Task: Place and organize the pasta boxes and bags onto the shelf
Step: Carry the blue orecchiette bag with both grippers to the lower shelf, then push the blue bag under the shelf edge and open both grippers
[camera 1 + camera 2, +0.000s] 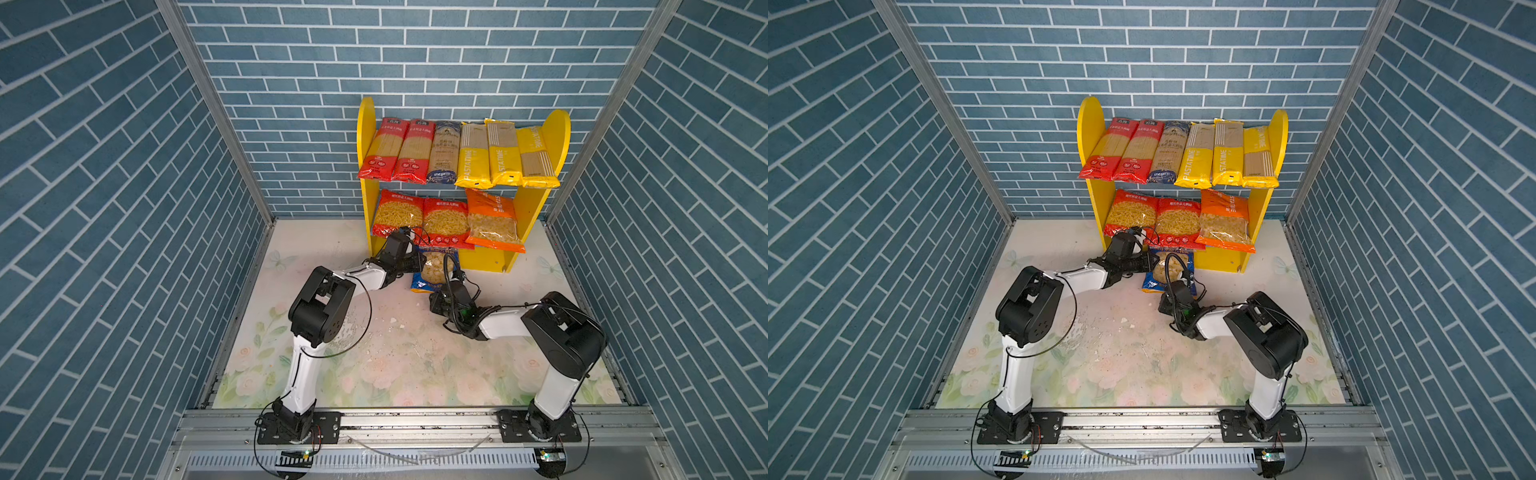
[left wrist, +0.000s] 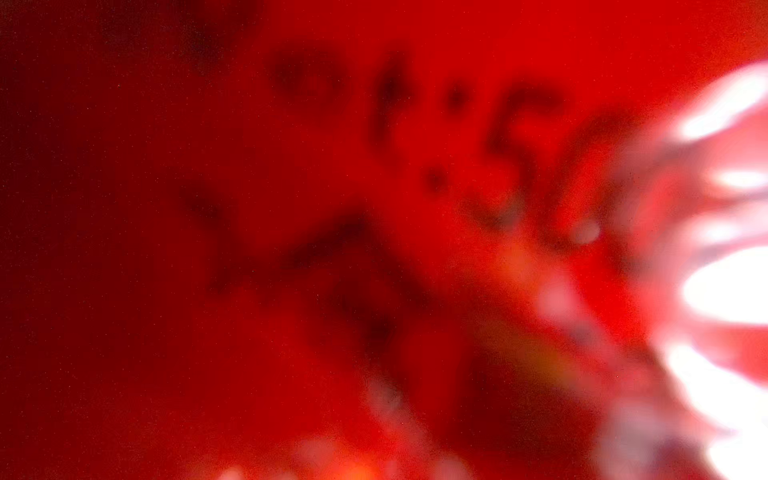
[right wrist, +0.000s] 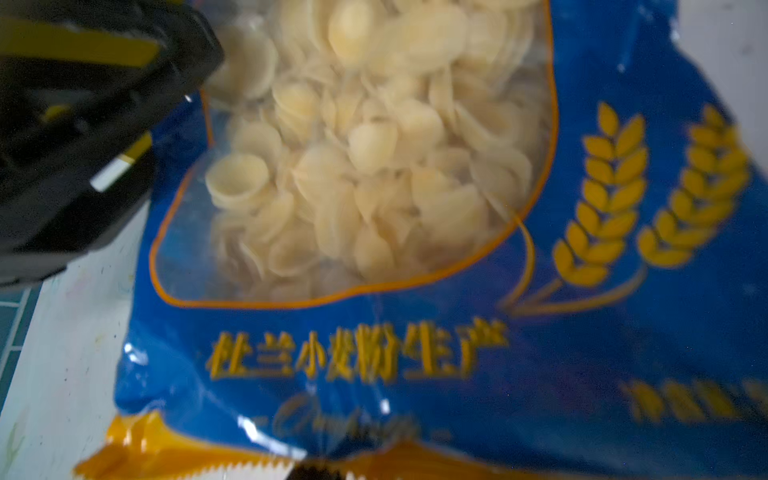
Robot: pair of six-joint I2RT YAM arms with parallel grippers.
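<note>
A blue bag (image 1: 436, 268) of shell pasta, the one packet not on the shelf (image 1: 490, 259), lies on the floral table (image 1: 374, 332) just in front of the yellow base strip. Its long axis runs from the shelf toward the robot. The far end is tucked below the two red bags (image 1: 419, 220) on the lower board, and the serrated orange seam points toward the robot. An orange bag (image 1: 492, 220) fills most of the rest of that board. The right gripper (image 1: 442, 296) sits at the near seam, in line with the bag's length, and looks best placed to lift it. The left gripper (image 1: 417, 264) meets the bag's left edge from the side. Whether either gripper's jaws are apart or closed on the plastic cannot be told. The left wrist view shows only a red blur.
</note>
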